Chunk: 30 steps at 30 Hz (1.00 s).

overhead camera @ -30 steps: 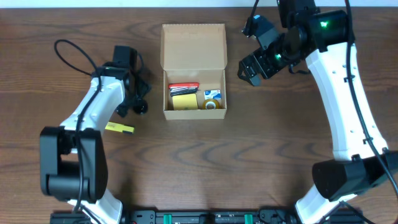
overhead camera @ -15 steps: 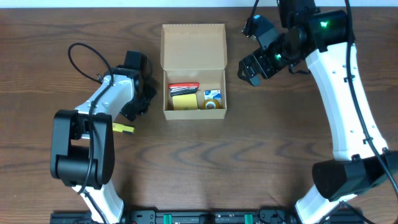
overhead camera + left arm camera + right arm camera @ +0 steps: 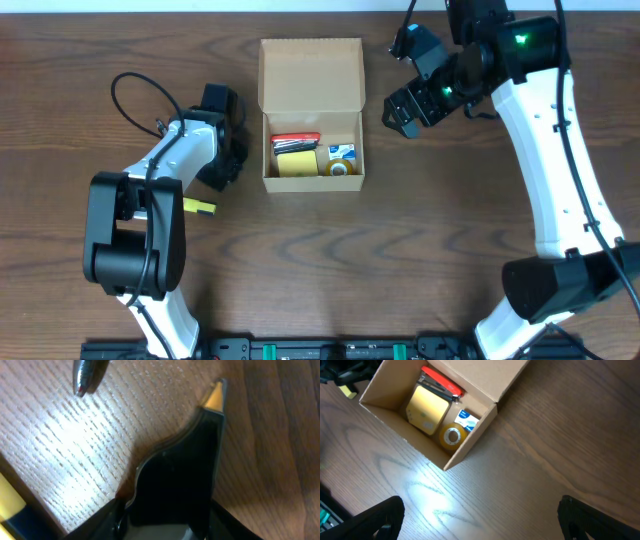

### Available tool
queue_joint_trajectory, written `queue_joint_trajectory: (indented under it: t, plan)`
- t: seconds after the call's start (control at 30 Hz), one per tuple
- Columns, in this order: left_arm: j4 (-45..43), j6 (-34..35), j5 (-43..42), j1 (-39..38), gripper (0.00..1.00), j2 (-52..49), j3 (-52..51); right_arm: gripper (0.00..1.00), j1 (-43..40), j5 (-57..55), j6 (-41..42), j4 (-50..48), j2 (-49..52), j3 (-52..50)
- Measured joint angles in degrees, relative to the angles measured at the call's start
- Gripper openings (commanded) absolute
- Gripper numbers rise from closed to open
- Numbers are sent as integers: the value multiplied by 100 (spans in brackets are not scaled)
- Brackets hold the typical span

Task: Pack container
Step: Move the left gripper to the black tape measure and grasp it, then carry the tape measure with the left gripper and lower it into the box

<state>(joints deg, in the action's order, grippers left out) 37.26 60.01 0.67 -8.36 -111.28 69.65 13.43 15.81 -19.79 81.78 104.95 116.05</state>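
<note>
- Left gripper [image 3: 226, 165] low over the table [image 3: 400, 260], just beside the left wall of the cardboard box [image 3: 312, 183]; jaw spread unreadable in either view.
- Right gripper [image 3: 480, 506] spread wide and empty, up to the right of the box.
- Box mid-table, flap lid [image 3: 311, 72] laid back open; sticky-note pad [image 3: 295, 163], tape roll [image 3: 339, 168] and red tool [image 3: 296, 139] inside; yellow marker [image 3: 197, 207] outside, on the table.
- Probably light, thin-walled and easily dented, with loose contents; best taken gently by the flap's free edge.

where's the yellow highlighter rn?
Overhead view: the yellow highlighter lies on the table on the left side, outside the container, close beside the left arm.
</note>
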Motion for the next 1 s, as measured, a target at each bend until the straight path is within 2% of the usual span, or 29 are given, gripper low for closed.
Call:
queue_joint_trajectory:
  t: [0.1, 0.13, 0.2, 0.3, 0.43, 0.57, 0.87, 1.0]
  plan:
    - [4, -7, -9, 0, 40, 0, 0, 99, -2, 0, 0, 0, 0, 0]
    - [4, -7, -9, 0, 36, 0, 0, 99, 0, 0, 0, 0, 0, 0]
    - [9, -50, -26, 0, 19, 0, 0, 99, 0, 0, 0, 0, 0, 0]
    - [92, -247, -74, 7, 7, 0, 13, 99, 0, 0, 0, 0, 0, 0]
    - [678, -802, -181, 61, 6, 0, 173, 99, 0, 2, 0, 0, 0, 0]
    - [1202, -1731, -197, 162, 6, 4, 682, 99, 0, 0, 0, 0, 0, 0]
    - [1344, -4476, -177, 188, 6, 225, 2754, 99, 0, 0, -2, 0, 0, 0]
    - [1303, -5746, -483, 188, 6, 332, 3270, 99, 0, 0, 0, -2, 0, 2]
